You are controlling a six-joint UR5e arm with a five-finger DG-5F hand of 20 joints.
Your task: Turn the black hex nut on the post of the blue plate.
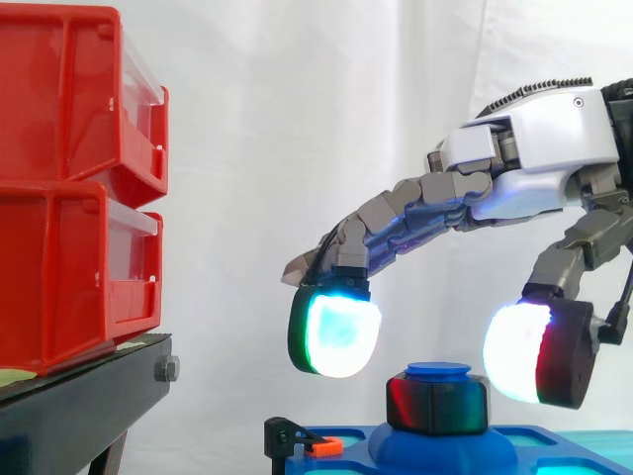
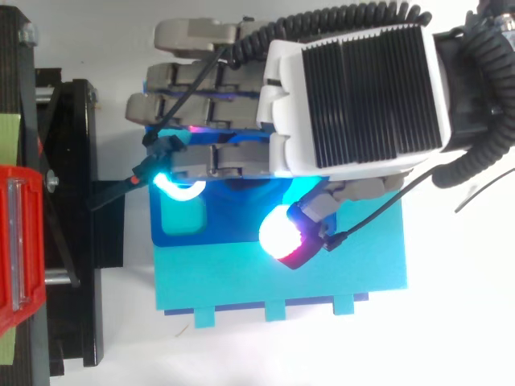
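The black hex nut [image 1: 437, 404] sits on the post [image 1: 438, 370] of the blue plate [image 1: 450, 450], and the post's blue top stands just above the nut. The hand [image 1: 539, 148] hangs open over it, fingers stretched out and holding nothing. One finger pad [image 1: 336, 332] hovers left of the nut and the thumb pad [image 1: 519, 351] right of it, each with a clear gap to the nut.

Open room lies between the plate's left edge and the black stand [image 1: 89, 396], which carries two stacked red bins [image 1: 69, 188], cut off at the left.

There is one nut, one post and one plate. The plate's lower part is cut off in the side view. From above, the fingers cover most of nut and post. A turquoise board [image 2: 338, 273] lies beside or under the plate; which, I cannot tell.
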